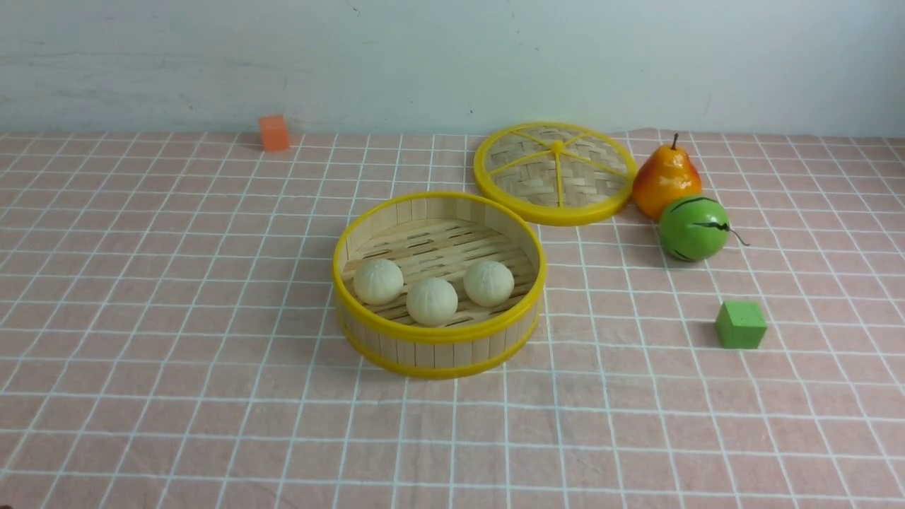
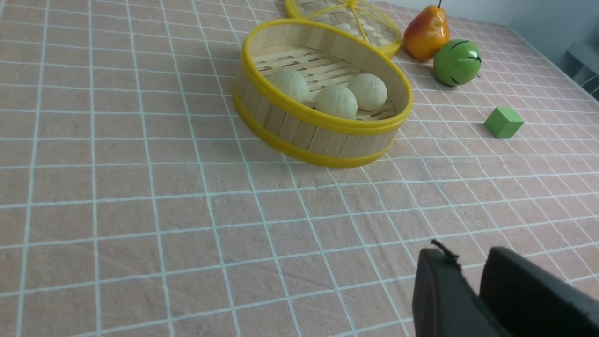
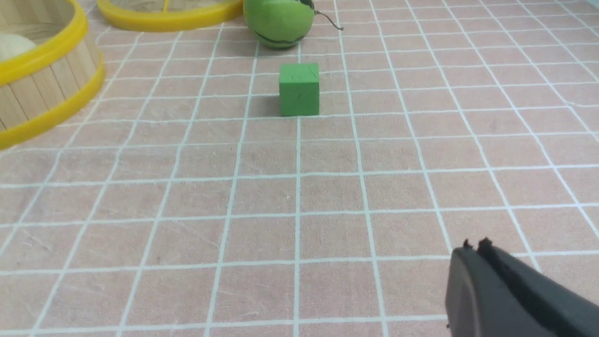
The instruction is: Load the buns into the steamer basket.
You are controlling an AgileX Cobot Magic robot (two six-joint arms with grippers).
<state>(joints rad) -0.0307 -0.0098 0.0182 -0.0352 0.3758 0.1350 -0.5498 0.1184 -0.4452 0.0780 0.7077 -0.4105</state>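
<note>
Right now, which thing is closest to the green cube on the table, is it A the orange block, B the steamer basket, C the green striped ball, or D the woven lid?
C: the green striped ball sits just beyond the green cube, nearer to it than the other three.

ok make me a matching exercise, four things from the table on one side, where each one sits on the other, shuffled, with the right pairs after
Things
1. buns
2. woven disc
3. green cube
4. orange block

Places
A. farthest left of the four
B. inside the steamer basket
C. behind the basket, beside the pear
D. nearer the robot than the striped green ball, outside the basket

Pairs: 1-B, 2-C, 3-D, 4-A
</note>
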